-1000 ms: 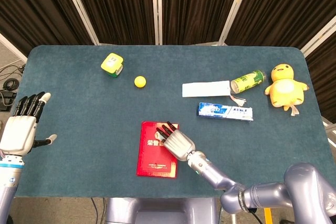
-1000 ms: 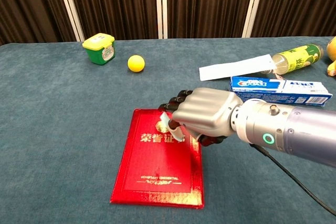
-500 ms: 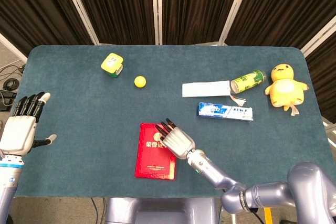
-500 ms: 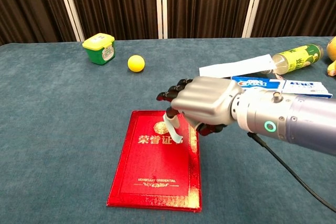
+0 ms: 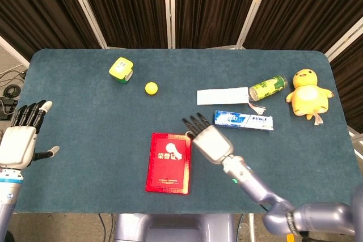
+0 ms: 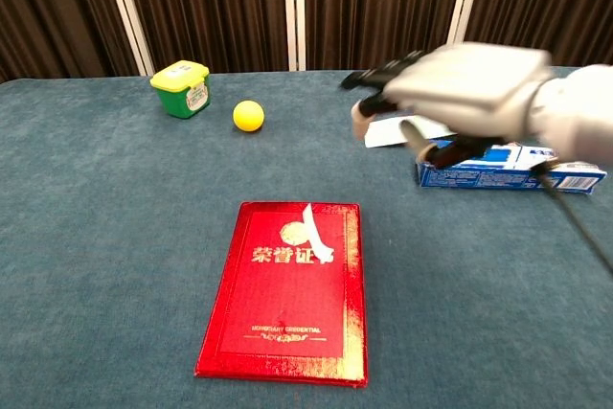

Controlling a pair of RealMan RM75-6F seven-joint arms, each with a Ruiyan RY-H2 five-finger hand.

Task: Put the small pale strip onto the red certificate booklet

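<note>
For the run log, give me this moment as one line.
strip: lying on booklet | right hand: open, raised clear of booklet | left hand: open, idle at table's left edge

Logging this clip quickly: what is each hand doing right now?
Left hand: open, fingers apart, holding nothing.
Right hand: open, holding nothing, raised beyond the booklet.

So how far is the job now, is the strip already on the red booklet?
Placing looks done: the small pale strip lies on the red certificate booklet, near its top, with nothing touching it. The right hand holds nothing, fingers apart, raised above the table beside the booklet. The left hand is open at the table's edge. Nothing seems left.
</note>
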